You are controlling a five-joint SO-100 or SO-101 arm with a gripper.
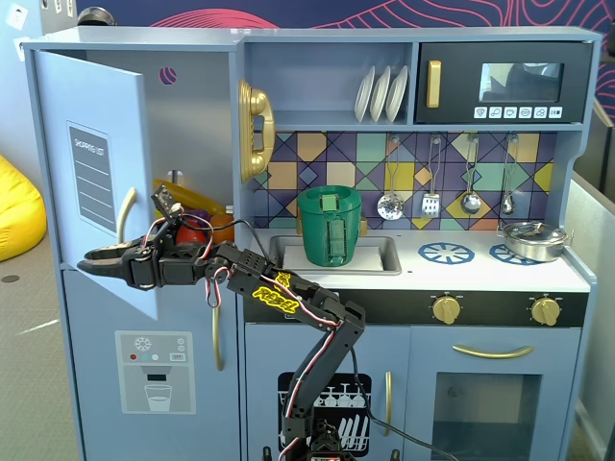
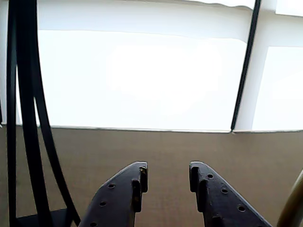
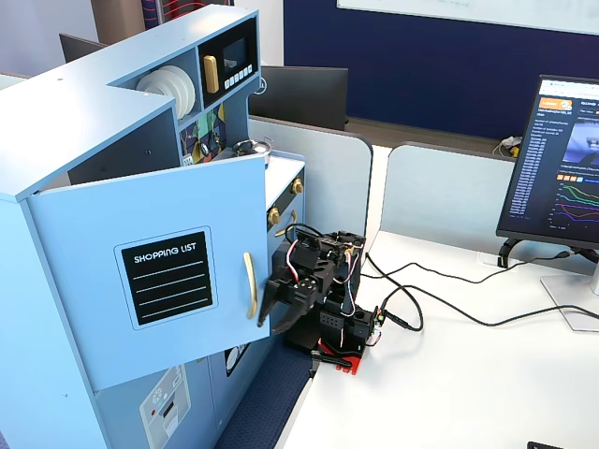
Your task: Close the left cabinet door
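Note:
The left cabinet door (image 1: 91,134) is light blue with a black "SHOPPING LIST" panel and a curved gold handle (image 1: 126,213). It stands swung open, at a slant to the cabinet front. It also shows in a fixed view (image 3: 140,224) with its handle (image 3: 249,285). My gripper (image 1: 91,260) is open and empty. It reaches out level to the left, across the door's lower edge. In a fixed view the gripper (image 3: 266,316) is at the door's free edge, just right of the handle. I cannot tell if it touches. In the wrist view the gripper (image 2: 168,177) holds nothing, and a gold curve (image 2: 293,203) shows at the lower right.
Red, orange and purple toys (image 1: 197,226) lie inside the open compartment. Below is the dispenser door (image 1: 154,370). A gold phone (image 1: 255,130), a green pot (image 1: 330,226) in the sink and the microwave (image 1: 504,82) lie to the right. A monitor (image 3: 562,159) and cables (image 3: 440,299) are on the white table.

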